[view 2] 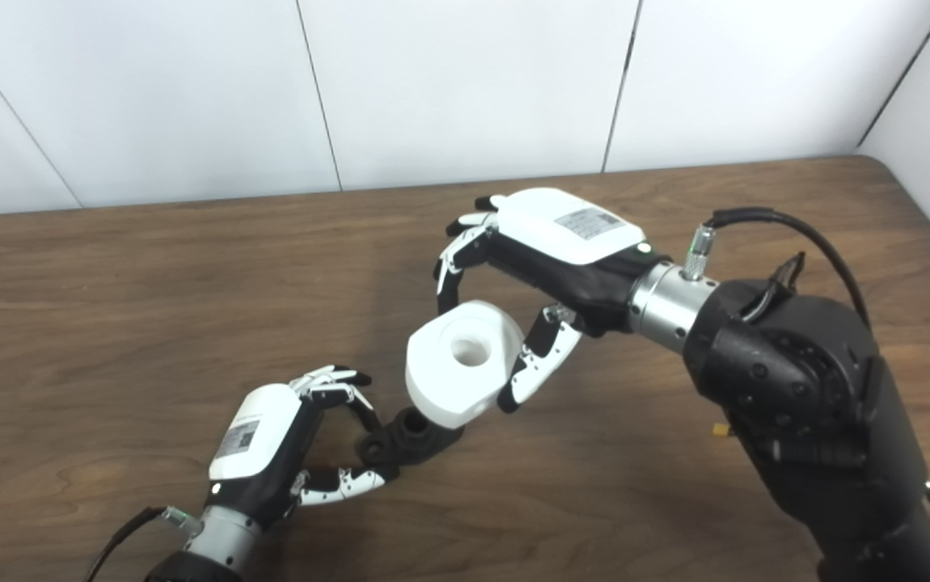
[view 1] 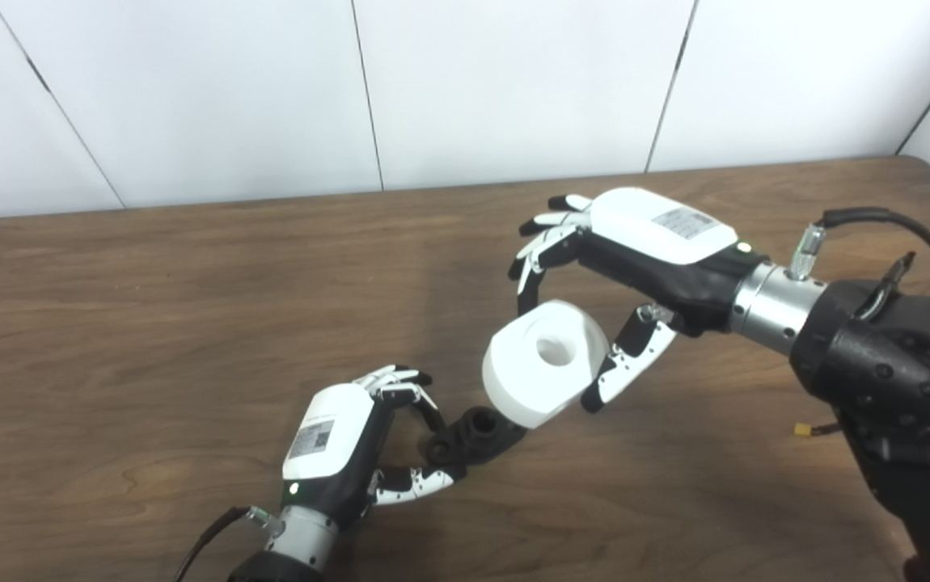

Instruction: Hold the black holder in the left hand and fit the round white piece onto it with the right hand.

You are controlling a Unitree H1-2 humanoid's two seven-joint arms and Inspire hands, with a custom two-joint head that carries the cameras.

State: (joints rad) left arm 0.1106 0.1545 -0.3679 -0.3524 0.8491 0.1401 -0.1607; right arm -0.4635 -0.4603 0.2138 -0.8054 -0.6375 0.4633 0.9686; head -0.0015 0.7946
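My left hand (view 1: 352, 440) is shut on the black holder (view 1: 473, 435), low over the wooden table (view 1: 150, 323), with its fingers and thumb closed around the holder's near end. The holder's open tube end points up and to the right. My right hand (view 1: 635, 259) is shut on the round white piece (view 1: 544, 362), a thick ring with a centre hole, pinched between fingers above and thumb (view 1: 623, 364) to its right. The piece hangs tilted, its lower edge right at the holder's far end and covering part of it. I cannot tell whether the two touch.
A small yellow connector (view 1: 806, 430) hangs from a cable on my right arm. White wall panels (view 1: 513, 81) stand behind the table's far edge. The table's right corner shows at the upper right.
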